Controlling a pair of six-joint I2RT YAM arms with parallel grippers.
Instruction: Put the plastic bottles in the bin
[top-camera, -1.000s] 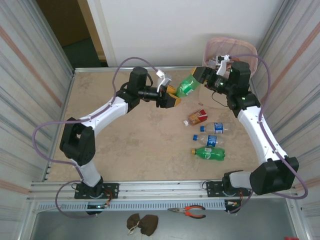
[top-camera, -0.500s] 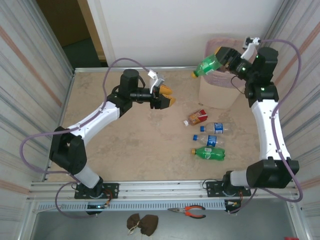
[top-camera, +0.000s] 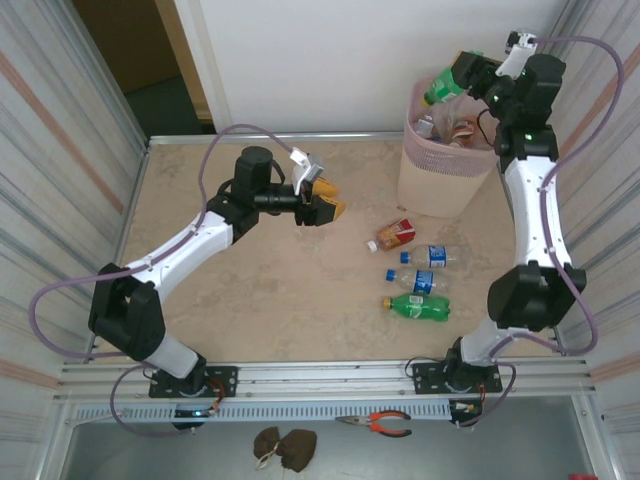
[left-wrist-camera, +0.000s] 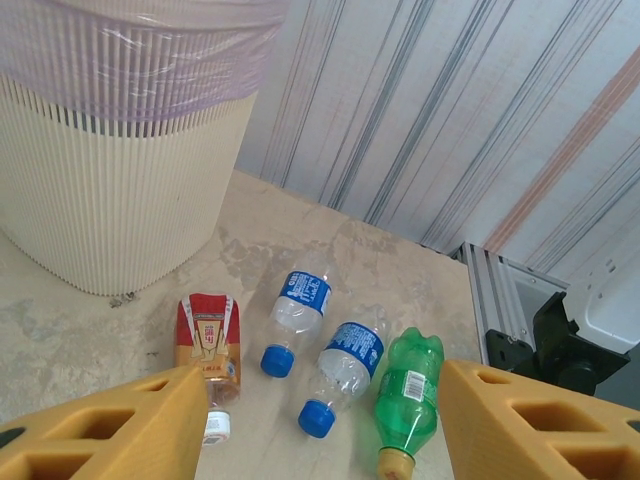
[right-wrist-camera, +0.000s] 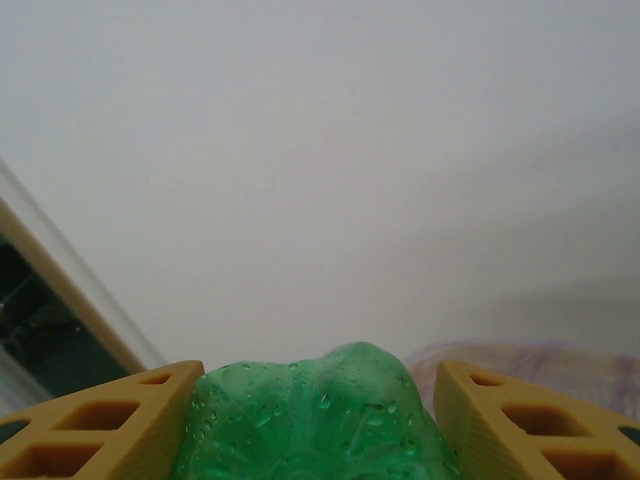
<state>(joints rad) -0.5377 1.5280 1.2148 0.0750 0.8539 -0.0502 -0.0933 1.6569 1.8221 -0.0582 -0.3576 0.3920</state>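
My right gripper (top-camera: 468, 76) is shut on a green plastic bottle (top-camera: 440, 88) and holds it over the far rim of the pale pink bin (top-camera: 430, 185); bottles lie inside. In the right wrist view the green bottle (right-wrist-camera: 300, 410) sits between the yellow fingers (right-wrist-camera: 110, 425). My left gripper (top-camera: 326, 202) hovers open over the table's middle, nothing in it. Right of it lie a red-labelled bottle (top-camera: 395, 235), two blue-labelled bottles (top-camera: 430, 256) (top-camera: 418, 281) and a green bottle (top-camera: 418, 307). The left wrist view looks down on the same bottles (left-wrist-camera: 207, 345) (left-wrist-camera: 300, 305) (left-wrist-camera: 348, 365) (left-wrist-camera: 408, 395) and the bin (left-wrist-camera: 120, 190).
Corrugated walls (top-camera: 60, 160) close in both sides of the table. Orange-handled pliers (top-camera: 385, 423) and a brown lump (top-camera: 283, 445) lie on the ledge in front of the arm bases. A dark doorway (top-camera: 150, 60) opens at the back left.
The right arm has carried the green bottle up and to the right, from the table's middle to above the bin. The left gripper has drawn back a little to the left.
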